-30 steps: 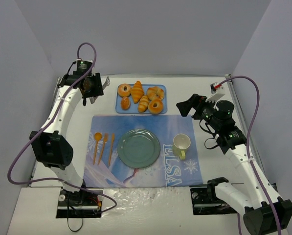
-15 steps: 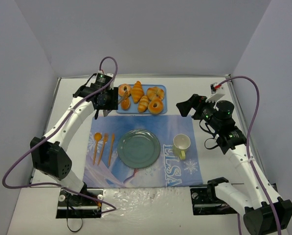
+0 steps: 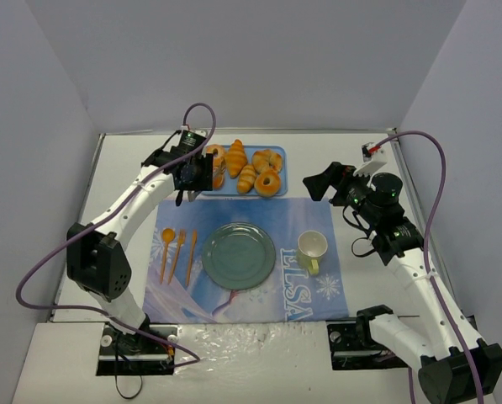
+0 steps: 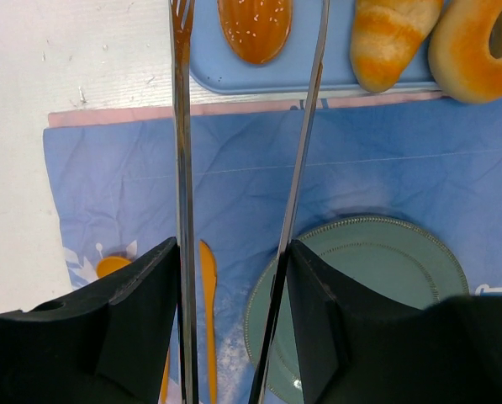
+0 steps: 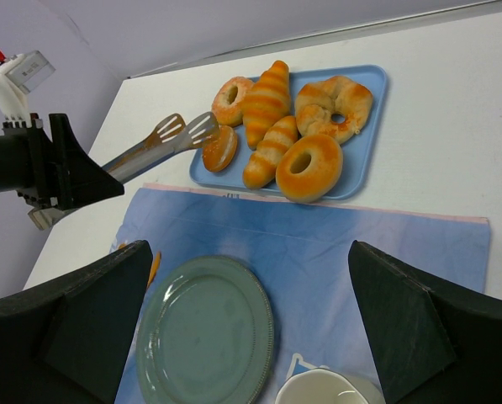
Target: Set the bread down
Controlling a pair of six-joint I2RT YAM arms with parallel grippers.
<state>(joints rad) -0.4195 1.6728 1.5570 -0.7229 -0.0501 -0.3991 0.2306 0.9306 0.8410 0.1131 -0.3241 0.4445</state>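
Observation:
Several breads lie on a blue tray [image 3: 281, 160] at the back: ring doughnuts, striped rolls and a small brown seeded bun [image 5: 220, 147]. My left gripper [image 3: 198, 172] is shut on metal tongs [image 4: 182, 168]. The tongs stand open, their tips [image 5: 183, 130] just left of the seeded bun [image 4: 253, 25], which lies between and beyond the two arms. Nothing is held in the tongs. The green plate [image 3: 238, 255] is bare on the blue placemat [image 3: 318, 290]. My right gripper [image 3: 318, 183] is open and empty, above the mat's right side.
A cream mug [image 3: 312, 248] stands right of the plate. An orange spoon, fork and knife [image 3: 178, 251] lie left of it. White walls close in the table on three sides.
My left arm has swung right from the back left corner to the tray's left end, carrying the tongs. The right arm has not moved.

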